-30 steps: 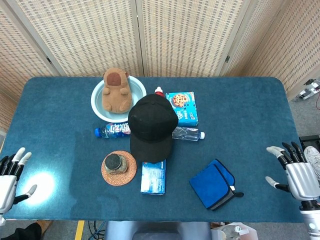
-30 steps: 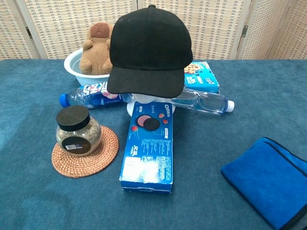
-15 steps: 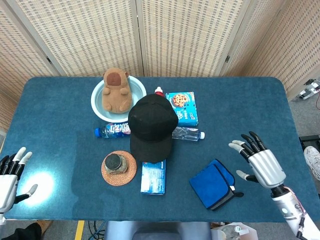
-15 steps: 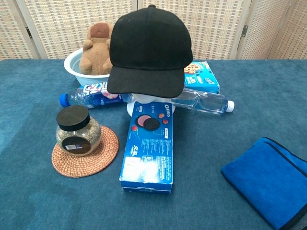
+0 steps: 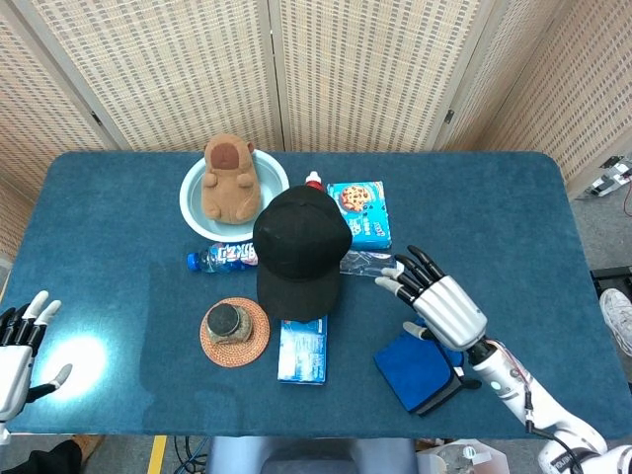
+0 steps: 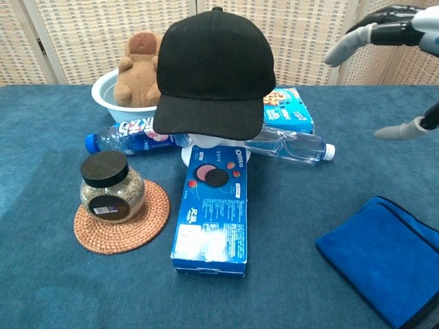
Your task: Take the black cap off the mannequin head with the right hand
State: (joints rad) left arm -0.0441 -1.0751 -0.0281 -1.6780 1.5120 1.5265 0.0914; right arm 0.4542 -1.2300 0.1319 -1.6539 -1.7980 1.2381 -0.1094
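1. Two hands visible: right hand (image 5: 441,304) at right of centre in head view, fingers spread, holding nothing, above the blue cloth (image 5: 420,367). Left hand (image 5: 18,346) at lower left edge, fingers apart, idle.
2. Black cap (image 5: 297,249) sits on the mannequin head (image 6: 199,153) at frame centre, untouched.
3. Step, as I read it: approach phase. Hand near the cap, not touching.
4. Next: close on crown or brim, lift up. Water bottle (image 6: 291,144) lies just beside.

Black cap (image 6: 214,72) upright atop white mannequin head (image 6: 188,154), brim forward.
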